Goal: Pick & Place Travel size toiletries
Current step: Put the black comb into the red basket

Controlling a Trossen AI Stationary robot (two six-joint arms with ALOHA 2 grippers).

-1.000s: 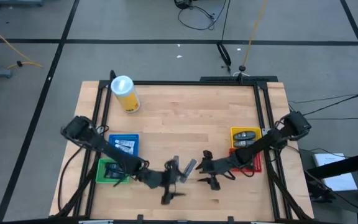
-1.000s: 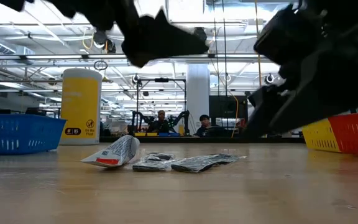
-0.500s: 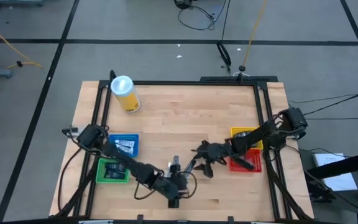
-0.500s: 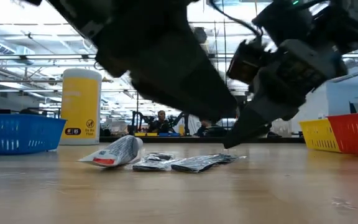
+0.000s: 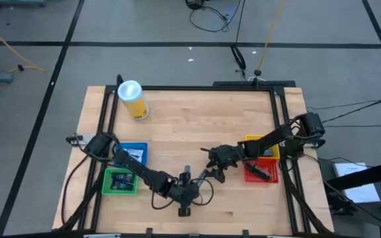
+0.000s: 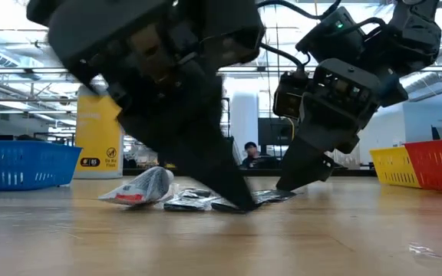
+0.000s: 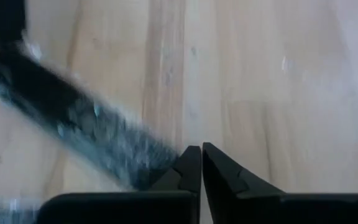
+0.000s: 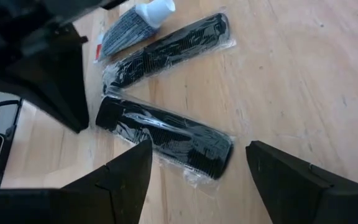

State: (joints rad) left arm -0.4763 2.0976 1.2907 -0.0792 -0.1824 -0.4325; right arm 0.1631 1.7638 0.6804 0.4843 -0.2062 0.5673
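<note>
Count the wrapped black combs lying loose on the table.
2. One comb lies between the right gripper's open fingers; the other comb lies beyond it, beside a small tube. The left gripper may hide more.

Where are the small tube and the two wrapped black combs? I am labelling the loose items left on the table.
small tube [image 8: 129, 23], right wrist view: on its grey body, below the white cap.
nearer wrapped comb [image 8: 166, 137], right wrist view: mid-length.
farther wrapped comb [image 8: 169, 46], right wrist view: mid-length.
</note>
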